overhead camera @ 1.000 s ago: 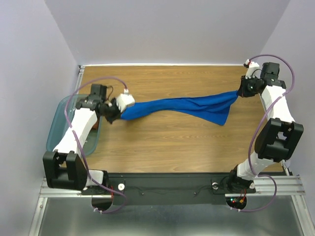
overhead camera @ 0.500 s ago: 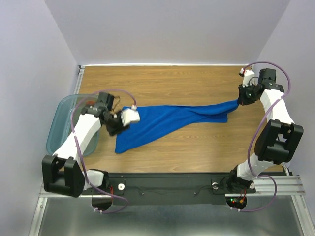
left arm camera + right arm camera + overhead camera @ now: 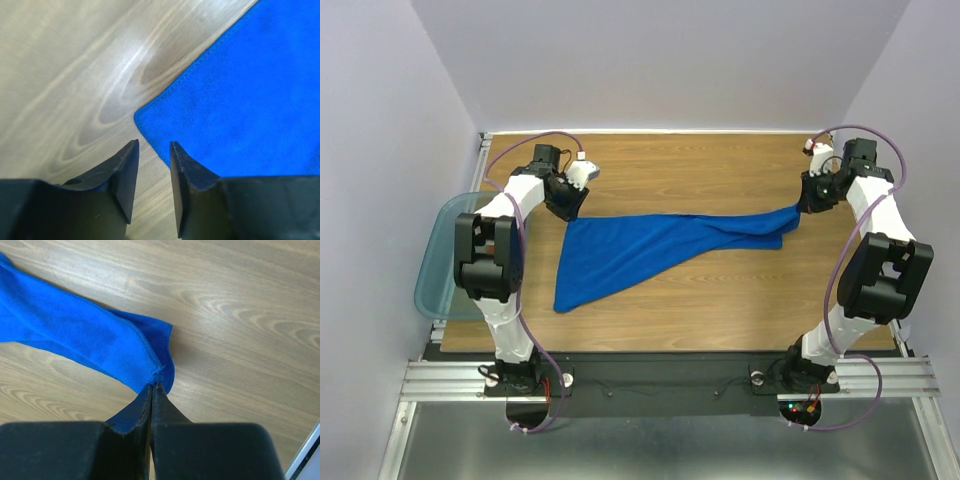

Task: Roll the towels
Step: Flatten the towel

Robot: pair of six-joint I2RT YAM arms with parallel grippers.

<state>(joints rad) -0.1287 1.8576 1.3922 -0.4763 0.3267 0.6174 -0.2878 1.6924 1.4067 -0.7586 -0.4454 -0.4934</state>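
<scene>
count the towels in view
1: the blue towel lies spread across the table, its right corner pinched by the right gripper. Another may be hidden in the partly blocked bin.

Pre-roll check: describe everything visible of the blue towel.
The towel is bright royal blue, soft fleecy cloth with a stitched hem. It lies spread on the table, wide and flat at the left, gathered into folds toward the right. The shut right pincer pinches its right corner. Its far-left corner lies free just ahead of the open left pincer.
</scene>
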